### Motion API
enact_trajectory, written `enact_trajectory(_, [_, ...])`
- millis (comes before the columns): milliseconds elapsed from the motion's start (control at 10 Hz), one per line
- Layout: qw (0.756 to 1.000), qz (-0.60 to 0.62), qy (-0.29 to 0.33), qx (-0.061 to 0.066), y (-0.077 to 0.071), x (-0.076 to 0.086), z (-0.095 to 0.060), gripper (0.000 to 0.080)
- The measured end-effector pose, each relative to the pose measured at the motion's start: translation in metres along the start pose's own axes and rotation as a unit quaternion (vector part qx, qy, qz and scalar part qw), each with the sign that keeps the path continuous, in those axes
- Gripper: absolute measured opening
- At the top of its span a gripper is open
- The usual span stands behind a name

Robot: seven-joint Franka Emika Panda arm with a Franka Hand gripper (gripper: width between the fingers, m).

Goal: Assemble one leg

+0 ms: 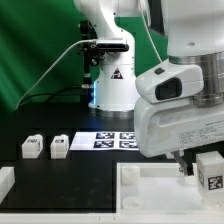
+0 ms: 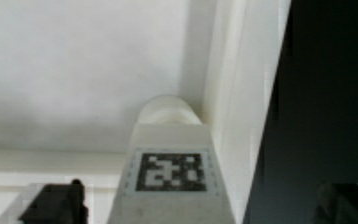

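Jaws are seen standing apart in the wrist view: the gripper (image 2: 197, 208) has its two dark fingers (image 2: 51, 205) set well to either side of the leg (image 2: 171, 150), and a gap is seen between each finger and the white piece. The leg is found between them, with its black-and-white tag turned to the camera and its rounded far end seen against a pale ridge of the large white piece (image 2: 87, 80). Dark table is shown along one side.

In the exterior view the same leg is placed low at that view's right, just beside the gripper's dark finger and above the large white piece (whether it rests on that piece or hangs clear of it cannot be told).

Farther back, a second leg (image 1: 32, 147) and a third leg (image 1: 59, 146) are set side by side on the black table (image 1: 70, 175), toward the exterior view's left. The marker board (image 1: 112, 140) is laid just beside them. Behind the board the arm's white base (image 1: 110, 85) is seen, and a green backdrop (image 1: 30, 50) is hung at the very back.
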State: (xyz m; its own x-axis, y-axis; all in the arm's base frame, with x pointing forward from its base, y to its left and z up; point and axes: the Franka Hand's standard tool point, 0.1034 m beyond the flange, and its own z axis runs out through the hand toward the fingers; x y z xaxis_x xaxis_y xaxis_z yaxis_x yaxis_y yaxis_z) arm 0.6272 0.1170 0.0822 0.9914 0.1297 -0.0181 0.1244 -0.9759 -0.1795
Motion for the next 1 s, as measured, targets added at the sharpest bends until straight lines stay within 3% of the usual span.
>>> enact_trajectory(200, [1.000,0.001,0.000,0.000,0.0006,-0.0001,0.0002,0.0649])
enact_trajectory(500, [1.000,0.002,0.000,-0.002,0.0035,-0.0003,0.0002,0.0296])
enact_trajectory(1000, [0.996,0.093,0.015,-0.002,0.0053,0.0007,0.0018,0.0295])
